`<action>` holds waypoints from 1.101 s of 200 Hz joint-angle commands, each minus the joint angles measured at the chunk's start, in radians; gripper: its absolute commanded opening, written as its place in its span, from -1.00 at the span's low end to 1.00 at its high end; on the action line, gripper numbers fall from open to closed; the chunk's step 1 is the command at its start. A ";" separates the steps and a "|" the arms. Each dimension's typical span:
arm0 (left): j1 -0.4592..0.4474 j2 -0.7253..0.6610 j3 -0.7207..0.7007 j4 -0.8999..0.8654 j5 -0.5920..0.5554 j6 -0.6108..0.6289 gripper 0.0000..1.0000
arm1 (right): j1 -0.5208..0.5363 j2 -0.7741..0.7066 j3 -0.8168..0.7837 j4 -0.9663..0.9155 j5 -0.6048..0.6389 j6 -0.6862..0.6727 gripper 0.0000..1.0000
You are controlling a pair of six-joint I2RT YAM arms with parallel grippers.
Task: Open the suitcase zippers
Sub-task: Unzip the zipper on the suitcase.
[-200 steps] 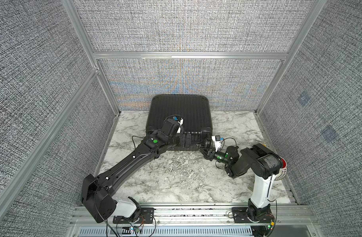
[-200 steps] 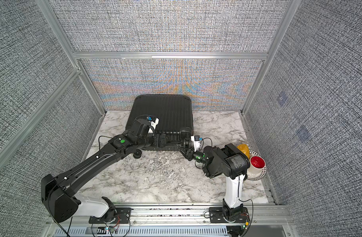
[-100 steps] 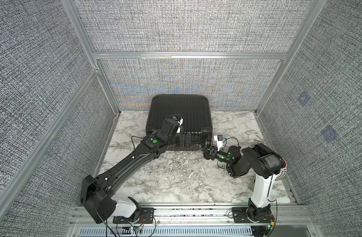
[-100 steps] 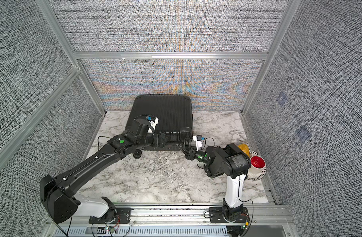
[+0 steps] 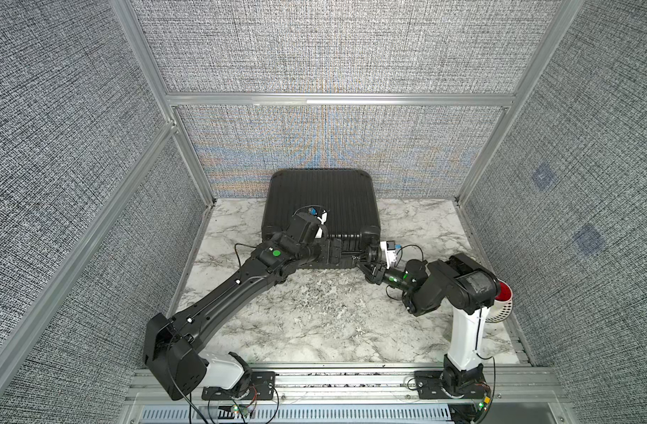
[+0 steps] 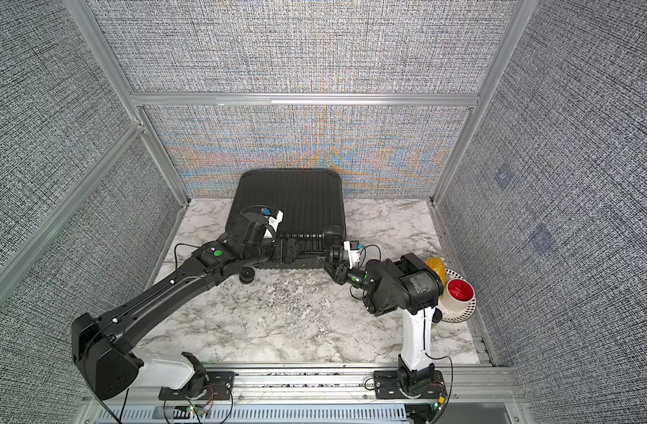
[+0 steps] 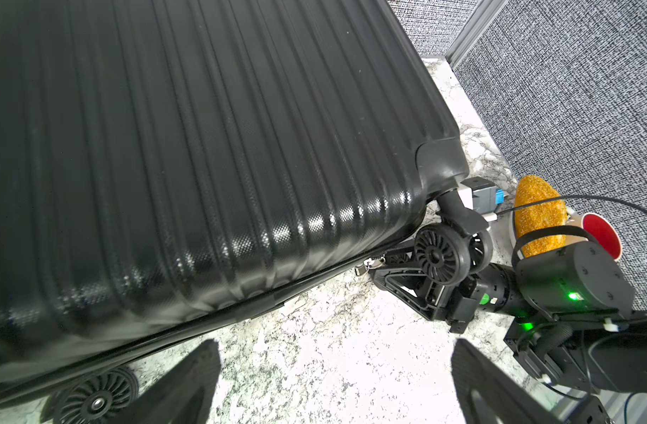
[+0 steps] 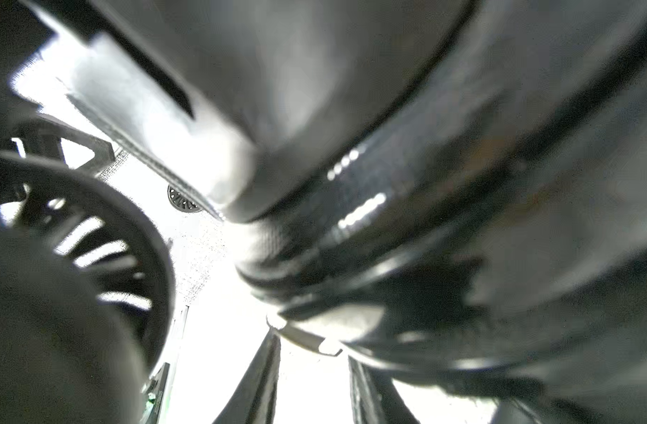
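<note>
Worktop (image 5: 314, 323): white-grey marble.
Suitcase (image 5: 320, 205): black and ribbed, lying flat at the back of the worktop.
Left pincer (image 7: 334, 367): spread wide and empty, just beside the case's near edge.
Right pincer (image 7: 380, 265): by the near right wheel (image 7: 441, 253), tips at the seam. Whether it grips anything cannot be told.
Zippers (image 7: 241, 306): black track along the near seam.
Pull (image 7: 367, 265): small, just beside the right pincer's tips.

Both top views: high at the front, looking down over the whole tabletop (image 5: 314, 323), nearly identical. Left wrist: close above the suitcase (image 7: 204, 147), facing its wheel (image 7: 441, 253) corner. Right wrist: almost against that corner, blurred.
</note>
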 commanded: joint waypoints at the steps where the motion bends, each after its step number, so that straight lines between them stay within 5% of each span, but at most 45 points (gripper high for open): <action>1: -0.001 -0.004 -0.001 0.001 -0.001 0.004 0.99 | 0.000 0.009 0.011 0.083 0.018 0.029 -0.38; 142: -0.011 0.000 -0.004 0.015 0.052 0.019 0.99 | 0.002 -0.049 -0.041 0.047 0.031 -0.008 -1.00; 186: -0.129 0.080 0.026 0.082 0.071 -0.028 0.88 | 0.000 -0.122 -0.112 0.000 0.042 -0.066 -1.00; 220: -0.284 0.206 0.102 0.104 -0.131 -0.189 0.71 | -0.003 -0.127 -0.130 0.010 0.041 -0.063 -1.00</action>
